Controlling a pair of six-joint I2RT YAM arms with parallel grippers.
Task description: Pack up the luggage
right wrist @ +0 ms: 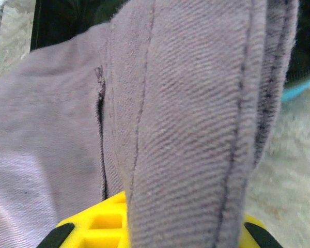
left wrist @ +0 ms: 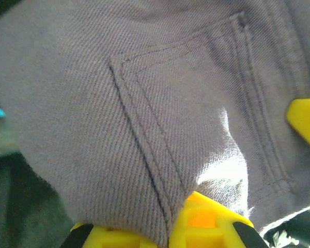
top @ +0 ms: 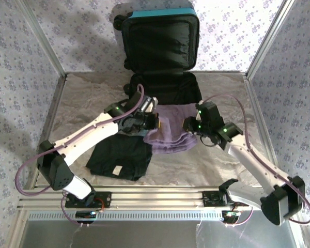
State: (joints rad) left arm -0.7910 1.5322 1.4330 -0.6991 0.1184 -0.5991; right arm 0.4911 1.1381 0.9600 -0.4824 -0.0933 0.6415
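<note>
Top external: L fingers [left wrist: 209, 219] & R fingers [right wrist: 98, 227] clenched on purple garment [top: 168, 132] (folded) over luggage [top: 160, 46] edge

Left arm [top: 88, 135] stretched forward and right from base, wrist turned inward. Left hand [top: 151, 122] clamped tight, purple garment [top: 170, 129] pinched between yellow fingers [left wrist: 212, 219]. Right arm [top: 256, 163] angled forward and left. Right hand [top: 190, 126] nearly closed, nipping same garment's folded edge. Hands face each other, near, not touching.
</note>
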